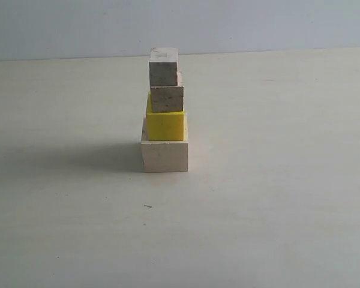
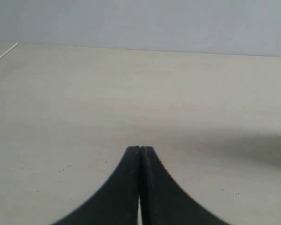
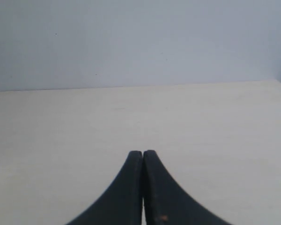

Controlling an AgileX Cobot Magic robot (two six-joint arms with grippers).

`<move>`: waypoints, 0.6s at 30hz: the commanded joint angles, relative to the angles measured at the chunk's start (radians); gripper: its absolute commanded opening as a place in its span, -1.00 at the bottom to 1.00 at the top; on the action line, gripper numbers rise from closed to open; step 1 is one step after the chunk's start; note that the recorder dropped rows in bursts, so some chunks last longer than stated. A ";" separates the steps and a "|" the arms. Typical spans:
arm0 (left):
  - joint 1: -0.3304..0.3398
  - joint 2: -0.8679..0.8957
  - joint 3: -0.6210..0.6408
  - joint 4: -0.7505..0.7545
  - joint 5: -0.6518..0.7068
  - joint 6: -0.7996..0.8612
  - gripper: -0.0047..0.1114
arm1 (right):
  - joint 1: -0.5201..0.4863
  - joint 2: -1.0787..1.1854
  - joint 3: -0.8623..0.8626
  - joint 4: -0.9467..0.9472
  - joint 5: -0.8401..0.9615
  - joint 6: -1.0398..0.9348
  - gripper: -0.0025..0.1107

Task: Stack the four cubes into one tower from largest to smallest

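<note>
Four stacked, biggest to smallest: large pale cube (image 1: 164, 156), yellow cube (image 1: 165, 125), small wood cube (image 1: 167, 99), greyish cube (image 1: 163, 67). Task looks done. L pincer (image 2: 139, 148) & R pincer (image 3: 143, 152) closed, empty.

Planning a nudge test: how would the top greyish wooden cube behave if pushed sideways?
The smallest greyish wooden cube would probably slide rather than roll: flat faces, blocky shape. It rests on the small pale wooden cube, which is barely wider, so a modest push could likely carry it off the edge. It looks rigid and is probably light, given its size.
</note>
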 commanded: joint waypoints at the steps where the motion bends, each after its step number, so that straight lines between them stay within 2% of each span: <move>1: -0.008 -0.005 0.003 -0.008 -0.012 0.005 -0.92 | 0.024 -0.006 0.005 -0.006 0.063 -0.010 -0.96; 18: -0.008 -0.005 0.003 -0.008 -0.012 0.005 -0.92 | 0.047 -0.006 0.005 0.006 0.073 -0.008 -0.96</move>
